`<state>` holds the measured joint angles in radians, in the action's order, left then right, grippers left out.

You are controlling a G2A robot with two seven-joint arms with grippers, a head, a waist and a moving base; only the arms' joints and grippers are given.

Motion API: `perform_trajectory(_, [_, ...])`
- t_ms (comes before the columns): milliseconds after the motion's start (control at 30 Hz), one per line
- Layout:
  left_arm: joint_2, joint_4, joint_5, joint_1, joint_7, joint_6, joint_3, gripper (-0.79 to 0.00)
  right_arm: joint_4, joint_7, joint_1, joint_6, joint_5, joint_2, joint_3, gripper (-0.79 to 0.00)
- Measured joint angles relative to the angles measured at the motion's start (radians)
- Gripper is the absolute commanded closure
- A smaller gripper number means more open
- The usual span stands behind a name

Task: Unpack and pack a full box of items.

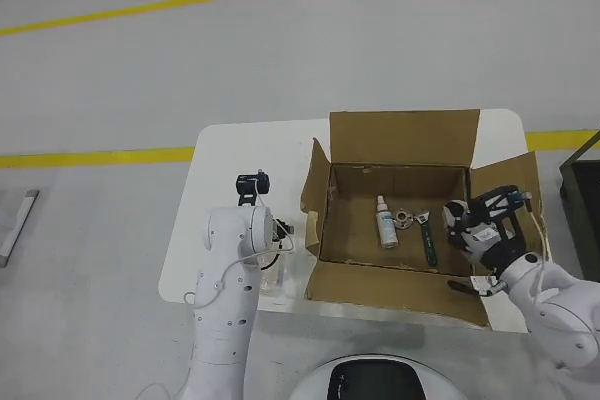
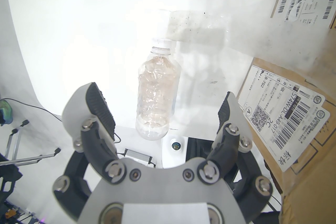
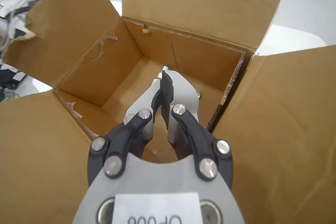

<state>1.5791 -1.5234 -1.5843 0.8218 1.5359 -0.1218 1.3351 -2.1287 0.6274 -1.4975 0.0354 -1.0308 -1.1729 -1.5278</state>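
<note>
While the open box (image 1: pixel 352 225) sat centre-right of frame, holding a spray bottle (image 1: pixel 386 222) and wrench (image 1: pixel 426 238), the right gripper (image 3: pixel 162 93) hung closed over its right side. The left gripper (image 2: pixel 160 93) gaped over a clear bottle (image 2: pixel 157 86) on the counter (image 2: pixel 78 12).

Top view: bottle (image 1: pixel 271 280) mostly under L arm (image 1: pixel 230 270); small metal part (image 1: pixel 408 216) in box (image 1: pixel 400 135) too small to ID. L wrist view: box cut by frame edge, bottle cap washed out in glare. R wrist view: R gripper (image 3: pixel 161 79) covers box floor; white tip (image 3: pixel 164 68) + metal bit (image 3: pixel 198 95) peek out behind, unidentifiable.
</note>
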Motion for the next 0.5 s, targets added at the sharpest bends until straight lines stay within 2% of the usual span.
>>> perform_trajectory(100, [0.0,0.0,0.0,0.0,0.0,0.0,0.0,-0.785,0.054,0.088,0.087,-0.074,-0.066,-0.006,0.089,0.0])
perform_trajectory(300, [0.0,0.0,0.0,0.0,0.0,0.0,0.0,-0.785,0.197,0.28,0.297,-0.159,-0.142,-0.027,0.255,0.0])
perform_trajectory(400, [0.0,0.0,0.0,0.0,0.0,0.0,0.0,-0.785,0.269,0.292,0.375,-0.199,-0.17,-0.037,0.303,0.0])
perform_trajectory(500, [0.0,0.0,0.0,0.0,0.0,0.0,0.0,-0.785,0.289,0.273,0.389,-0.216,-0.178,-0.04,0.314,0.0])
